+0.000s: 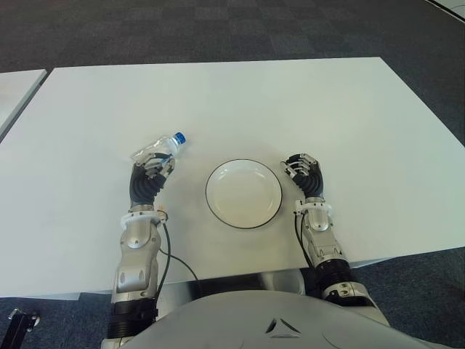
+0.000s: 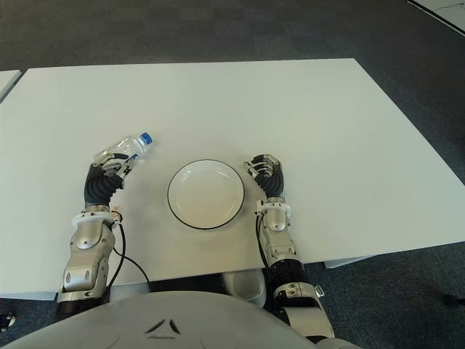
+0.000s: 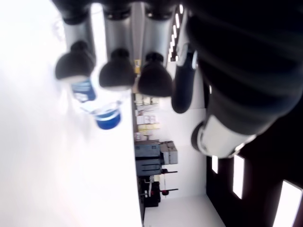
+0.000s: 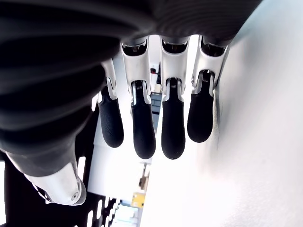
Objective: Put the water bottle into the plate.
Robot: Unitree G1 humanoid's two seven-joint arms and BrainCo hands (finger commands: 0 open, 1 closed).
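A clear water bottle (image 1: 155,150) with a blue cap (image 1: 179,137) lies on its side on the white table (image 1: 240,102), left of the plate. My left hand (image 1: 151,173) sits just on the near side of it, fingers loosely bent and holding nothing. In the left wrist view the fingertips (image 3: 117,73) show in front of the bottle (image 3: 97,108), with the thumb (image 3: 182,80) apart to one side; I cannot tell whether they touch it. The white plate (image 1: 243,193) with a dark rim is bare. My right hand (image 1: 305,173) shows just right of the plate, fingers (image 4: 144,127) relaxed and holding nothing.
A second white table's corner (image 1: 16,87) shows at the far left. Dark carpet (image 1: 218,29) lies beyond the table's far edge. A black cable (image 1: 168,254) hangs by my left forearm near the front edge.
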